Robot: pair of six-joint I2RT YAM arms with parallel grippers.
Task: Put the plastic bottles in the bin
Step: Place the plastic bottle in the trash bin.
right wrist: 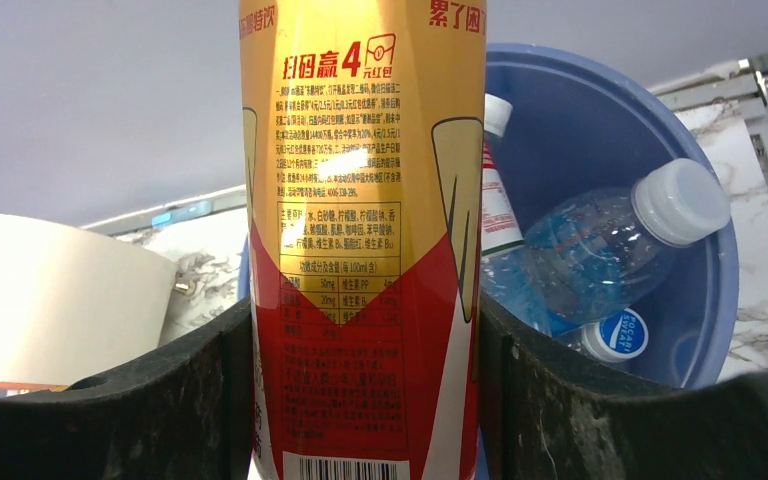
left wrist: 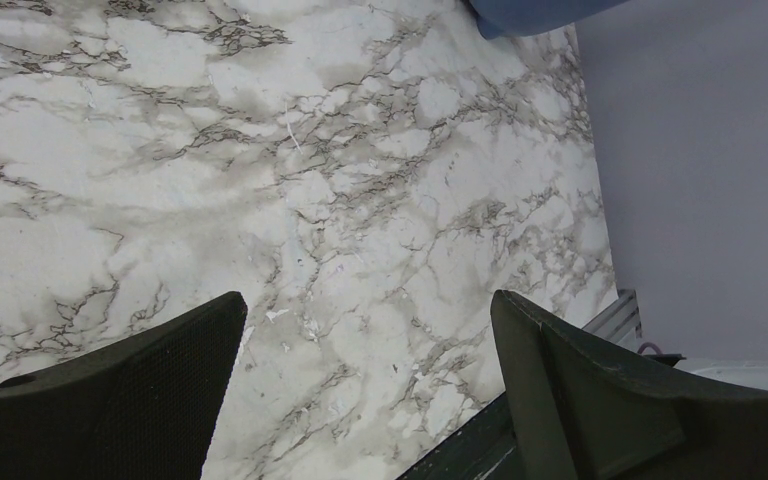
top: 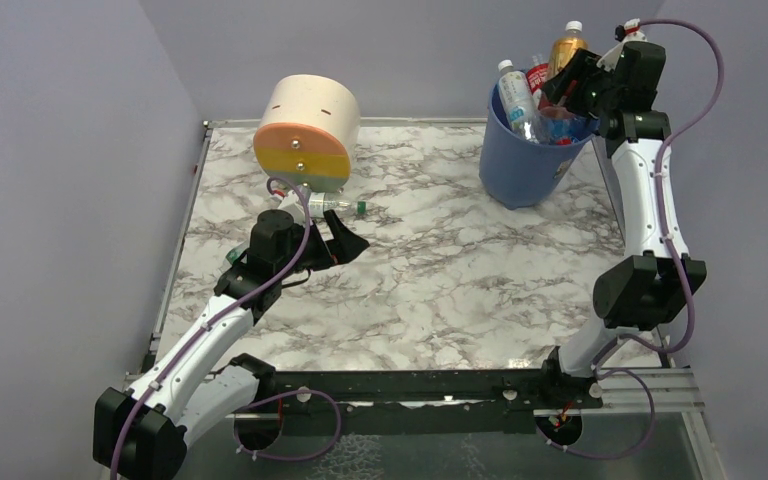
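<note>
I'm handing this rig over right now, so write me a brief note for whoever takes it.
Left gripper: open, empty, above the table.
Right gripper: shut on a gold-and-red bottle, held over the bin.
Done: several bottles already in the bin.
Left: drop the held one; fetch the green-capped bottle lying beside the cylinder.

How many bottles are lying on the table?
1. A clear bottle with a green cap lies on the table beside the cream and orange cylinder, beyond the left claw. A green bit under the left arm might be another, partly hidden.
</note>
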